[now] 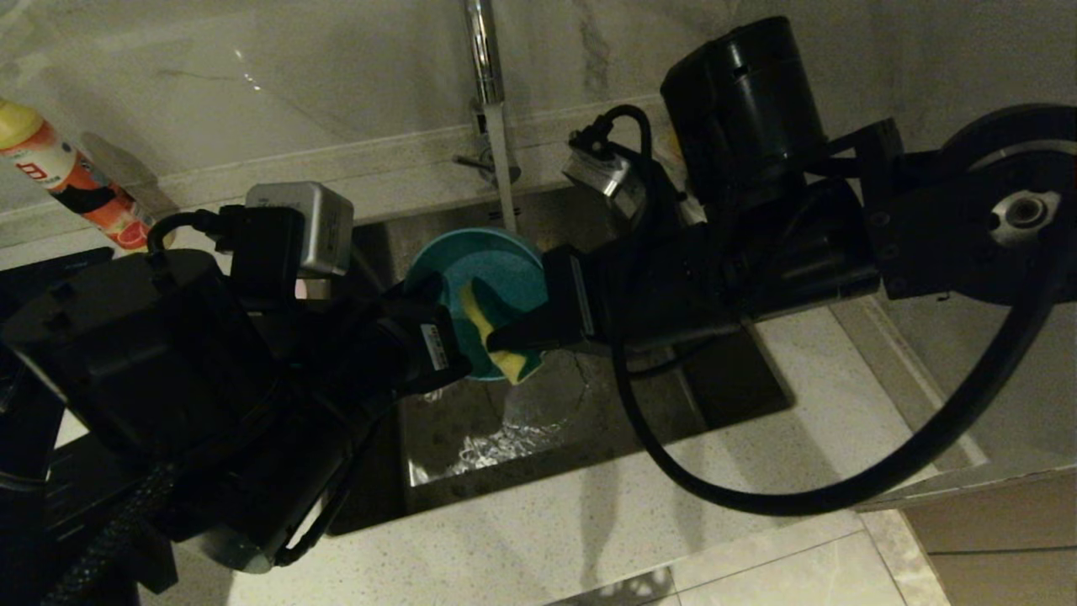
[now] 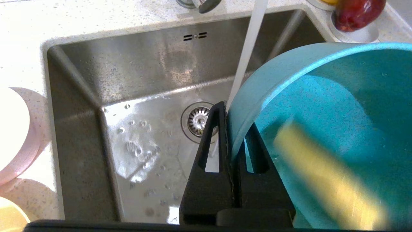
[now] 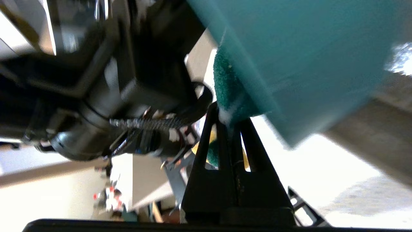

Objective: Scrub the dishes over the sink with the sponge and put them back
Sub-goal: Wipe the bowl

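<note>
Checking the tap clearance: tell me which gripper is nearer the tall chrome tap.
Right. The right gripper, gripping the sponge, is nearer the tap; the left gripper sits farther left.

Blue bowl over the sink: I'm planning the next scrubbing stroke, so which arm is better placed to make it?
Probably the right. The right gripper is shut on the sponge, already pressed inside the blue bowl. The left gripper is shut on the bowl's rim, steadying it over the sink.

Brushed steel sink (image 2: 80,83); matte plastic blue bowl (image 2: 322,83); foam sponge (image 1: 505,358); speckled stone counter (image 1: 589,522).
</note>
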